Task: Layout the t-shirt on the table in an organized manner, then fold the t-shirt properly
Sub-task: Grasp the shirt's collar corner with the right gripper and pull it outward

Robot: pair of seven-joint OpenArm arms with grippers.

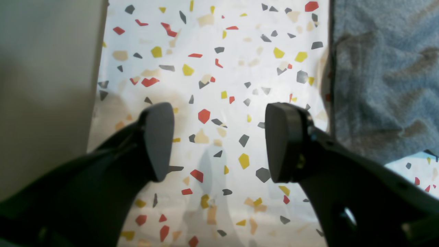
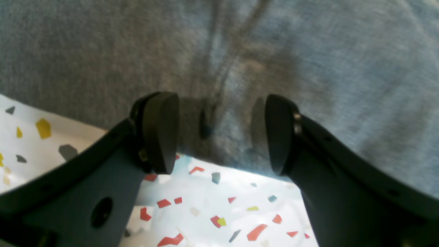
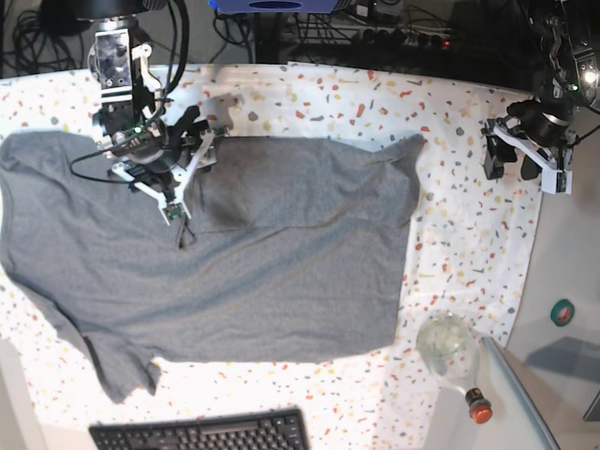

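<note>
Step in hand, as I judge it: layout, not yet folding. The shirt (image 3: 225, 262) lies mostly spread on the table (image 3: 469, 216), body flat, but one sleeve at the lower left is crumpled and the upper edge near the right gripper (image 3: 192, 150) is bunched and doubled over.

Right gripper (image 2: 221, 132): jaws spread, nothing between them, poised over a crease in the grey cloth right at the shirt's edge, where fabric meets the speckled table (image 2: 212, 206). Left gripper (image 1: 219, 140): jaws spread, empty, over bare table (image 1: 212, 68), with the shirt (image 1: 384, 85) off to one side. In the base view the left gripper (image 3: 523, 155) is well apart from the shirt, near the table's far edge.

To do this well, in my view:
- Right: take only the top layer at the edge, low enough to catch cloth, not the tablecloth beneath.
- Pull outward, away from the body, so the doubled part unrolls flat.
- Left should come across to the opposite edge to hold tension; one-sided pulls will drag the whole shirt.
- Risk: the tablecloth is loose-looking and may wrinkle or lift with a deep pinch.

Surface: white cloth with red, yellow, grey flecks, lying flat.

Room: keyboard (image 3: 202, 433) at the near edge, a bottle (image 3: 455, 361) on its side by the near right corner, cables (image 3: 56, 37) behind.
</note>
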